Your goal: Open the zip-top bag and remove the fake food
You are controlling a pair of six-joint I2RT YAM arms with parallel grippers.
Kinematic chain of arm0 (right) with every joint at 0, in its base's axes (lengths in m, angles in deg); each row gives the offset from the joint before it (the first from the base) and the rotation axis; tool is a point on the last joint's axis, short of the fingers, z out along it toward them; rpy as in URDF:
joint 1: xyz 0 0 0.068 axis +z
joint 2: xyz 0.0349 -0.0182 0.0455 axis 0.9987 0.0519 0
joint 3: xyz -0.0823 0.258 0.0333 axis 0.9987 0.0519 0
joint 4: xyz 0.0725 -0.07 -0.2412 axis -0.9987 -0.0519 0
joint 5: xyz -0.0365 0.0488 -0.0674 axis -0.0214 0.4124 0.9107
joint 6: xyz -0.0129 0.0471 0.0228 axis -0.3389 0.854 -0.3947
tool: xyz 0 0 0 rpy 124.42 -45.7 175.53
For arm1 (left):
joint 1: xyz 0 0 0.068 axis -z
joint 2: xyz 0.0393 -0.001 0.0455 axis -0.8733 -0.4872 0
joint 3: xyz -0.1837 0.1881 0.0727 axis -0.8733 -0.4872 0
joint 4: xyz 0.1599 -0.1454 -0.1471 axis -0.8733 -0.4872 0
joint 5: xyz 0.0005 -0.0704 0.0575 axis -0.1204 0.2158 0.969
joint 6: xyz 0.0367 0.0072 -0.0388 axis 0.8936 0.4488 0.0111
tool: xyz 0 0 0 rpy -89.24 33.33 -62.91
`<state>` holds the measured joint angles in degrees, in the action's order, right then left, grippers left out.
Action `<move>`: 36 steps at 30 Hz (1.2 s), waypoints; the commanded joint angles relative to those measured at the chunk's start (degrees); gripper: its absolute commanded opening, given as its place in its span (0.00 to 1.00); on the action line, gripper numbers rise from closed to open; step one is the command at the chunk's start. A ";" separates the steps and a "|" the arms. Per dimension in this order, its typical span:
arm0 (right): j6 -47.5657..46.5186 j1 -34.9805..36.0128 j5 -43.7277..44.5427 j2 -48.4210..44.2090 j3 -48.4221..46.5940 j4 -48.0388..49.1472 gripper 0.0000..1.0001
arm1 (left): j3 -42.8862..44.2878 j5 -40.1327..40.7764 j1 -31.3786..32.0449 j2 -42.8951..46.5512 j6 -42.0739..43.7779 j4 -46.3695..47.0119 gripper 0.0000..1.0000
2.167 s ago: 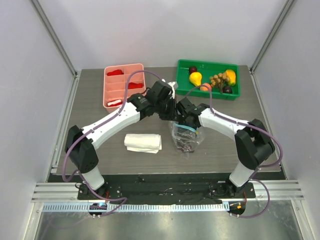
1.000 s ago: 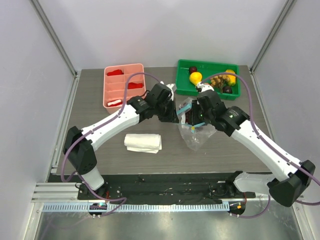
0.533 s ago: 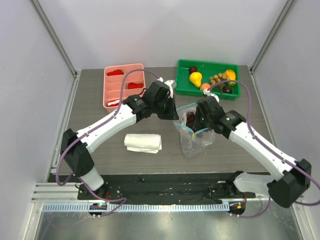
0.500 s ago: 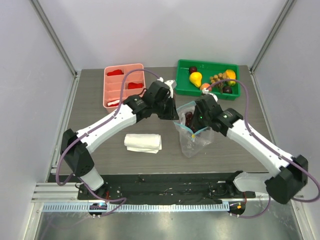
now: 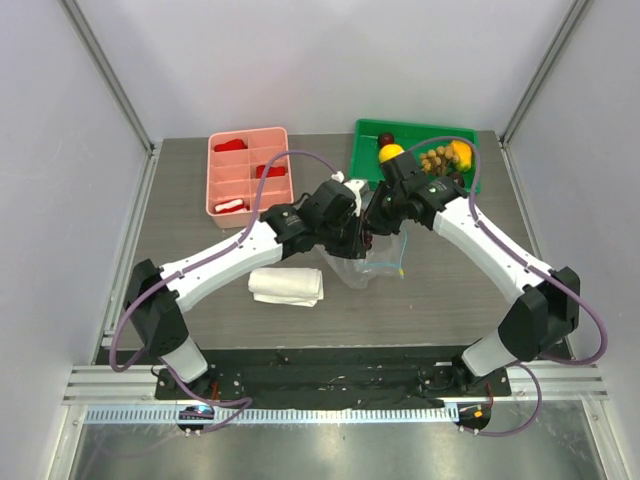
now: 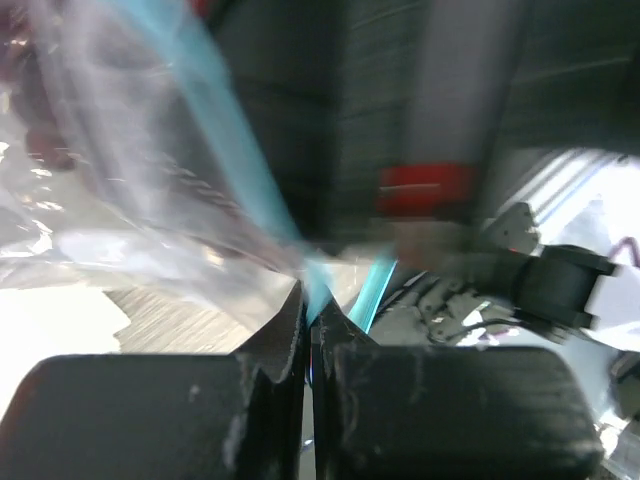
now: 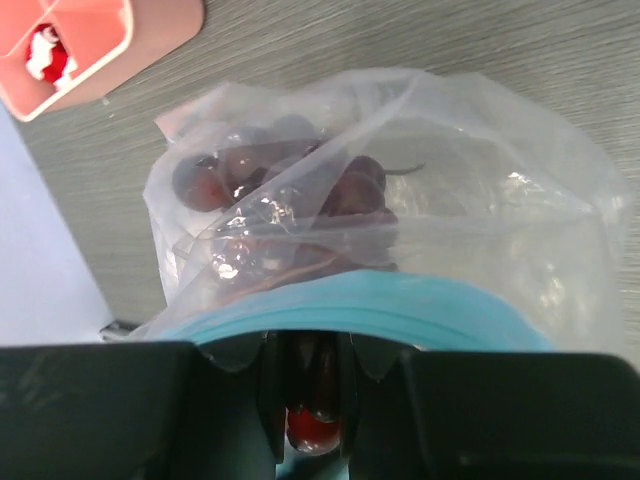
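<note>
Two robot arms work at the mouth of a zip-top bag (image 5: 375, 262), which hangs between them just on the near side of the green tray (image 5: 420, 125) and sags to the table below. The left gripper (image 6: 305, 315) is pinched tight on the bag's edge, its jaws pressed together over clear film where the light-blue zip strip (image 7: 400, 300) runs in. The right gripper (image 5: 378, 212), closer to the green tray, has its jaws drawn near each other with the strip curving across their tips and something dark red and glossy in the gap. It clamps that piece, not the rim.

Through the plastic the right wrist camera shows a cluster of dark purple grapes (image 7: 290, 200) inside the bag. A yellow pear (image 5: 391, 153), brown nut-like balls (image 5: 435, 158) and an orange piece (image 5: 460, 152) sit in the green tray. A pink tray (image 5: 212, 180) lies well to the left of the green tray, and a folded white cloth (image 5: 287, 285) lies on its near side, to the left of the bag.

The step in hand looks like lifting the grapes out of the bag with the right gripper. The next move probably calls for one gripper to keep the rim taut while the other draws the grapes clear, or for the bag to be tipped toward the green tray. The thin film could slip or fold shut.
</note>
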<state>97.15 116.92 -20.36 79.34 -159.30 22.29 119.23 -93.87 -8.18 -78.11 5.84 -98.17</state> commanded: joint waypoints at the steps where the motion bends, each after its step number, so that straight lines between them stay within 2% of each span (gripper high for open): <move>1: -2.55 -3.60 -7.03 -6.51 -2.68 -8.01 0.01 | -2.83 3.01 -2.21 1.29 1.47 -0.11 0.00; 5: -9.21 -5.98 -15.28 -8.28 -3.99 -13.21 0.01 | -5.46 3.45 -4.32 0.86 1.73 0.51 0.00; 6: -11.32 -5.98 -19.74 -7.84 -4.78 -14.44 0.01 | -5.64 3.19 -4.85 0.59 1.64 0.42 0.00; 8: -14.75 -5.90 -20.66 -6.52 -7.15 -20.24 0.01 | -5.64 3.01 -6.43 0.59 1.73 0.86 0.00; 12: -23.89 -5.98 -23.46 -8.36 -6.63 -23.67 0.01 | -2.14 2.92 -8.54 -0.81 2.69 -0.01 0.00; 18: -26.02 -5.98 -38.74 -11.96 -7.68 -20.52 0.01 | 3.93 1.78 -9.24 -4.85 2.70 -3.00 0.00; 22: -24.88 -5.81 -43.86 -13.37 -8.30 -18.41 0.01 | 5.69 0.46 -9.60 -6.53 0.86 -3.36 0.00; 25: -24.71 -7.03 -39.65 -13.64 -11.01 -17.45 0.01 | 6.05 -0.33 -9.68 -7.05 0.06 -2.74 0.00; 28: -21.64 -9.92 -34.31 -11.45 -16.02 -12.27 0.01 | 6.05 -1.03 -9.69 -7.32 -0.29 -3.18 0.00; 31: -16.63 -13.26 -22.01 -7.58 -21.74 -7.70 0.01 | 5.87 -0.77 -9.69 -7.32 -1.34 -3.80 0.00; 36: -14.07 -17.84 -1.82 -0.83 -22.11 1.87 0.01 | 6.57 -0.86 -9.86 -7.76 -3.45 -4.59 0.00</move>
<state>79.66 102.08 -40.75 73.61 -180.46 13.04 123.21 -93.72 -17.75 -85.59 4.53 -102.04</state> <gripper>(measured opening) 0.239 0.002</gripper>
